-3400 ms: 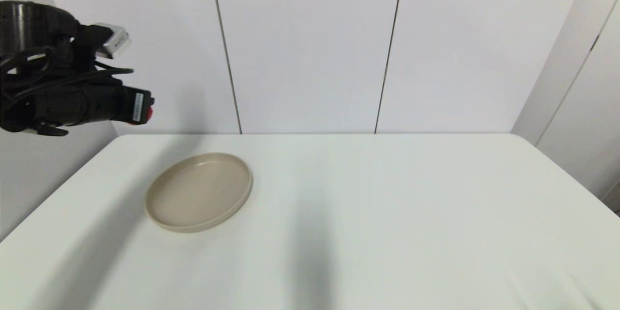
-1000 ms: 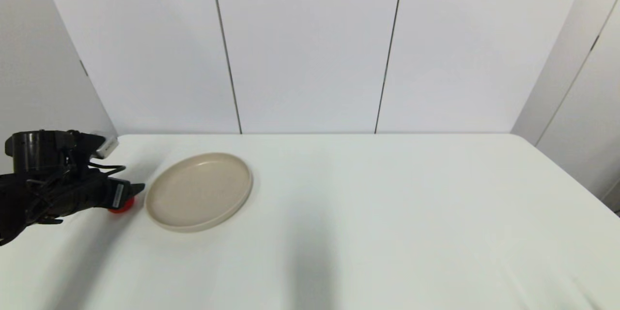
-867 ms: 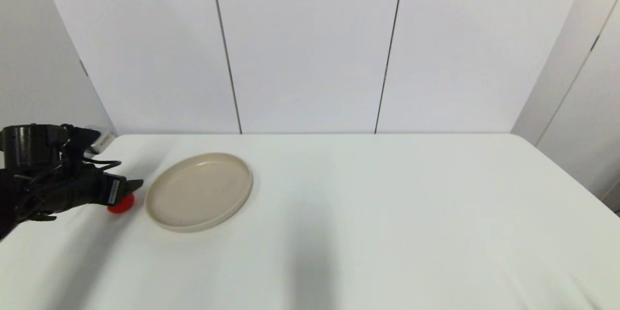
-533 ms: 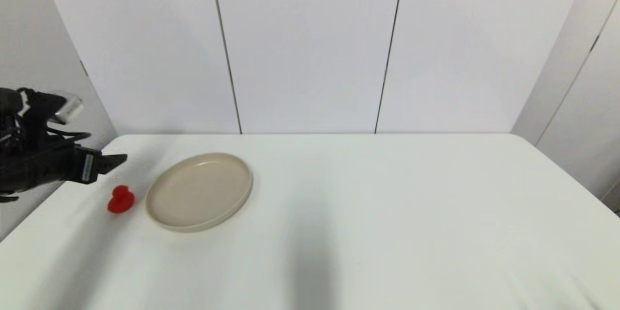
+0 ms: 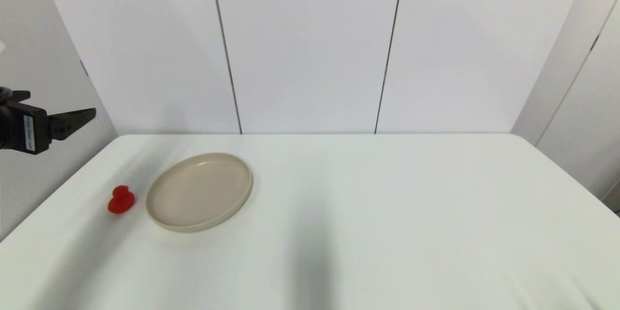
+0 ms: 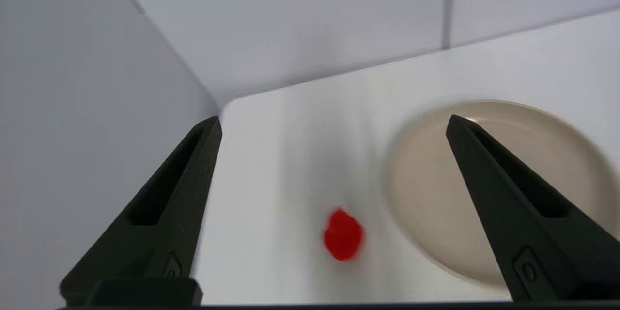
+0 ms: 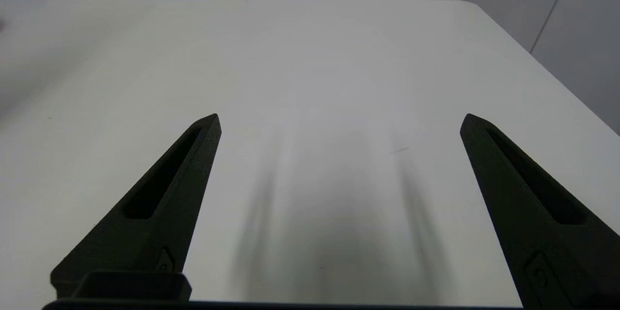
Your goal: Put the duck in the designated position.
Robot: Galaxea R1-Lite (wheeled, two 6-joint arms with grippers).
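Fingers, head view: only one finger tip of the left gripper (image 5: 77, 117) shows clearly at the picture's left edge, raised above and beyond the table's left side, holding nothing.
Duck, head view: the red duck (image 5: 120, 199) sits upright on the white table (image 5: 378, 213), near the left edge, just beside the beige plate (image 5: 199, 191) on its left, not touching it.
Right arm, head view: out of sight.
Fingers, left wrist view: the left gripper (image 6: 333, 123) has its two black fingers (image 6: 169, 203) spread wide and empty.
Duck, left wrist view: the duck (image 6: 343, 235) lies on the table (image 6: 290, 155) below, seen through the gap, close to the rim of the plate (image 6: 436, 203).
Fingers, right wrist view: the right gripper (image 7: 339, 118) is also spread wide, grasping nothing, hanging over bare table (image 7: 315, 58) with its shadow beneath.
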